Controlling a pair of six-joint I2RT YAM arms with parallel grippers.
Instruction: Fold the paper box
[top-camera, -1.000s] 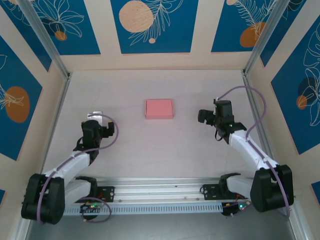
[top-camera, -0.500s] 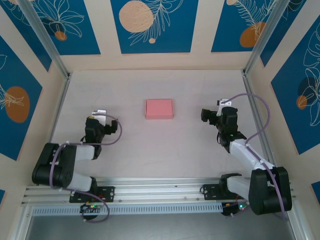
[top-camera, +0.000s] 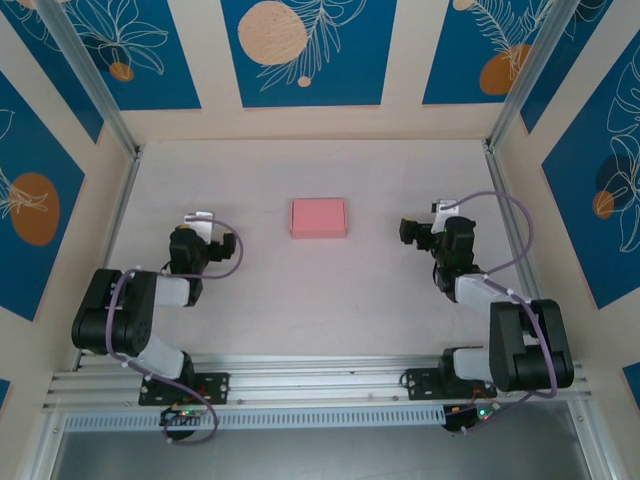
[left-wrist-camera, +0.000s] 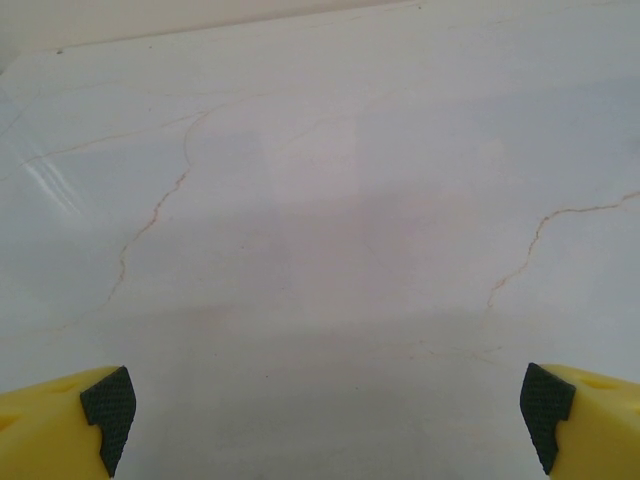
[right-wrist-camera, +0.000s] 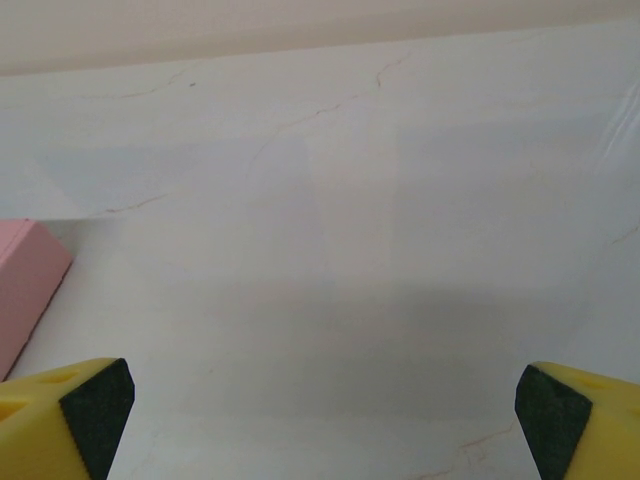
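The paper box (top-camera: 319, 217) is a small flat pink rectangle lying closed on the pale table, midway between the arms. One pink corner of the paper box (right-wrist-camera: 25, 290) enters the right wrist view at the left edge. My left gripper (top-camera: 200, 222) rests low at the left, well apart from the box, and my left gripper (left-wrist-camera: 325, 425) stands open with bare table between its yellow fingers (left-wrist-camera: 60, 425). My right gripper (top-camera: 420, 228) sits to the right of the box, and my right gripper (right-wrist-camera: 325, 425) is open over bare table too.
Cream walls with blue floral panels (top-camera: 300, 50) enclose the table on three sides, with metal posts (top-camera: 515, 85) at the back corners. An aluminium rail (top-camera: 320, 385) carrying both arm bases runs along the near edge.
Both arms have shifted slightly. The grippers stayed open and moved little. The box has not moved.
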